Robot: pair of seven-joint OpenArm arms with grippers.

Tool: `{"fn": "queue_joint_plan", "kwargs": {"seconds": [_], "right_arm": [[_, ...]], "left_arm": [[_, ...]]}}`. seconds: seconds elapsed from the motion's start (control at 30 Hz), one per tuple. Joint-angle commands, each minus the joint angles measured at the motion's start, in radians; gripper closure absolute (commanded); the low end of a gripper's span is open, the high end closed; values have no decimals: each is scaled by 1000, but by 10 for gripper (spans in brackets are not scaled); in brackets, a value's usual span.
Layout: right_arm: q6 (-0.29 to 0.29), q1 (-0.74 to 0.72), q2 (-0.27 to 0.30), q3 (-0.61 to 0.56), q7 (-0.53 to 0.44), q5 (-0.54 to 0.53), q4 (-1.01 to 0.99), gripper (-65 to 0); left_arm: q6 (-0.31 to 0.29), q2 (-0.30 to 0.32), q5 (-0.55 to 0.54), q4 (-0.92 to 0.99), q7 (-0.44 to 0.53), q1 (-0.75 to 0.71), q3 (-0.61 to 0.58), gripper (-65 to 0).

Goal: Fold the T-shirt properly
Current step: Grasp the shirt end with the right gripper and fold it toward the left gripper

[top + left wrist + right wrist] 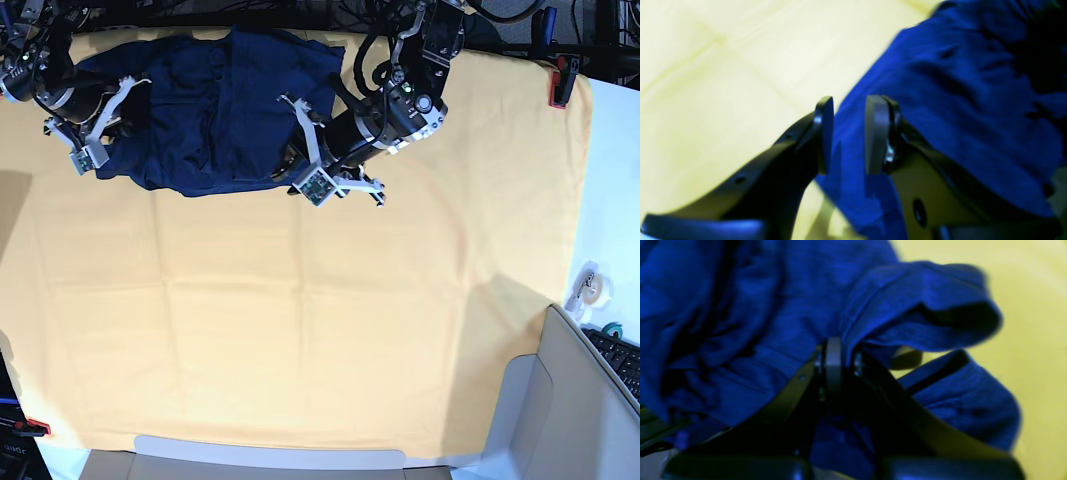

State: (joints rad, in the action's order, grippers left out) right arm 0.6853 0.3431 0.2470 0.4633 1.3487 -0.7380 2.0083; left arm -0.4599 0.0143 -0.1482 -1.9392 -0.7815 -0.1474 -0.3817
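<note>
No readable text — none anywhere

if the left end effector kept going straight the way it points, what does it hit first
Most likely the shirt: the left end effector has its open jaws right at the shirt's edge, with blue fabric showing between them. Depth is blurry, so contact may already be starting.

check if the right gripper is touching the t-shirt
Touching. In the right wrist view the right gripper has its jaws shut on a fold of the T-shirt.
</note>
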Motion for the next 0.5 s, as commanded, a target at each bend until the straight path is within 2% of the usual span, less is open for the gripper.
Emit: {"fn": "queue_joint_plan", "kwargs": {"seconds": [0.0,0.27,0.47], "right_arm": [[13,-19,-5,-30,-13,-13,18,0],[13,-105,-87,-277,-16,-16,18,0],[3,-132,-134,-370,-18,-12,18,0]], "left_arm": [[2,-4,-12,-35,30,10,20,-146],[2,-4,-14,-72,30,-11,115,-146],[2,-3,-14,-72,30,-30,129,-146]]}}
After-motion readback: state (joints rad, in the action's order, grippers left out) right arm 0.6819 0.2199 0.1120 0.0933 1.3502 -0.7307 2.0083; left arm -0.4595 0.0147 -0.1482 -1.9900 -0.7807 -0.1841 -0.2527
